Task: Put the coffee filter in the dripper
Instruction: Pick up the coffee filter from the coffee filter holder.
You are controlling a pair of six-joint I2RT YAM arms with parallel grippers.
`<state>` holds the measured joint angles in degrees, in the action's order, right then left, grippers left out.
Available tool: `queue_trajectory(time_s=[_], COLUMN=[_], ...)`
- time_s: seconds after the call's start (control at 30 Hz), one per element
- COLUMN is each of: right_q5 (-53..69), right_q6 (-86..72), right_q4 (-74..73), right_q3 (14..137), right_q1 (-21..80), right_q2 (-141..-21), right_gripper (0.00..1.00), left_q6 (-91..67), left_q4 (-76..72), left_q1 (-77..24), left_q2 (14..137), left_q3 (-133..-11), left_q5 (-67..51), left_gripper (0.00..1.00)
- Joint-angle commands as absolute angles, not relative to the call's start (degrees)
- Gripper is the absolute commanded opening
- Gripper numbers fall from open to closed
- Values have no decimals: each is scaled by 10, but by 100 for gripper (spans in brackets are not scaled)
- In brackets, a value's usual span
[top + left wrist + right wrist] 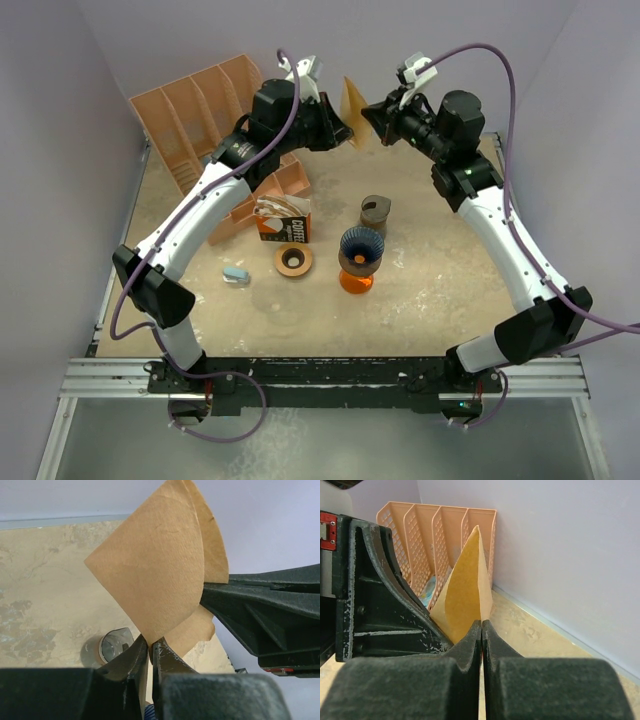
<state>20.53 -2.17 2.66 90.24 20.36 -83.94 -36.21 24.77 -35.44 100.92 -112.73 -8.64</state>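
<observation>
Paper fills both wrist views: the coffee filter point(155, 575), a brown folded cone, is held in the air between the two arms at the far side of the table point(430, 290), well above its surface and close to the back wall. The left gripper point(150, 647) has its jaws pressed together on the filter's lower pointed end, with the sheet sandwiched between the two dark fingers. The right gripper point(481, 630) is likewise closed tight. Its fingers meet on a thin edge of the same filter, which rises above them as a narrow brown wedge. In the left wrist view that gripper comes in from the right and bites the filter's side edge, where two layers fan apart. In the top view the two claws face each other, nearly touching, with the filter standing upright between them. The dripper point(360, 250), dark blue and ribbed, sits on an orange base near the middle of the table, well apart from the filter and nearer the arm bases. Just behind it stands a brown cylindrical container point(375, 213). To its left lie a brown ring point(293, 260), a carton point(283, 222) marked COFFEE, and a small pale blue object point(235, 274). A peach mesh file rack point(200, 110) occupies the far left corner, behind the left arm.
</observation>
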Motion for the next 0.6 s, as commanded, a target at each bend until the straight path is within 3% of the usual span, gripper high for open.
queue_trajectory(time_s=[0.0,0.3,0.4,0.57], right_q5=[188,176,179,175], right_q6=[-13,-9,-9,-9], right_q4=[41,50,53,53], right_q3=[913,895,895,892], right_q1=[207,207,207,207], right_q2=[-817,-802,-802,-805], right_gripper=[0,0,0,0], left_q6=[-334,-246,-223,-221], left_q4=[203,226,244,269], left_q1=[-358,-360,-373,-385], left_q2=[996,987,993,1002], left_q3=[-1135,-1145,-1164,-1191], left_q5=[-117,-89,-47,9], left_gripper=[7,53,60,62])
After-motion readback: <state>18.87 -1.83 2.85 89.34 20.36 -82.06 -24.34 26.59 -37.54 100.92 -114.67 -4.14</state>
